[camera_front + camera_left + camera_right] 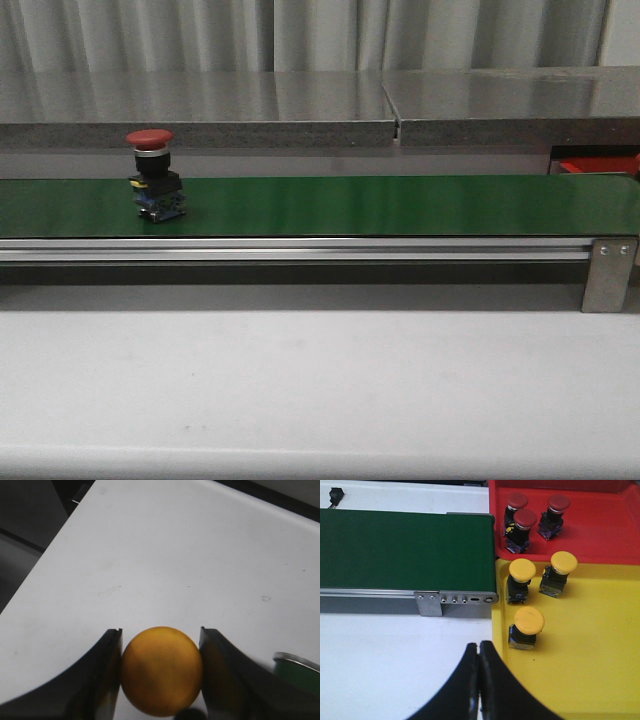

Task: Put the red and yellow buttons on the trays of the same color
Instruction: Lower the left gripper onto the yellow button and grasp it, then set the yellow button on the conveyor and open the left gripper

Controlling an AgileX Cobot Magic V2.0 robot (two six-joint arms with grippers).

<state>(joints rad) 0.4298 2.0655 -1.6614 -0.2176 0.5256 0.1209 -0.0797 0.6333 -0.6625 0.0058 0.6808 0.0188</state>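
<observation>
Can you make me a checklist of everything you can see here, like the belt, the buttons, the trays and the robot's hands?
Surface: white table with a green conveyor belt across it.
Job's things: one red button upright on the belt; three red buttons in the red tray; three yellow buttons in the yellow tray.
Clutter: nothing seen.
Grippers: left end effector shut on a yellow button; right end effector shut and empty, above the table by the yellow tray.
Cables: nothing seen clearly.
Surroundings: metal shelf and curtain behind the belt.

Left claw [161, 680] clamped, right claw [479, 680] closed
</observation>
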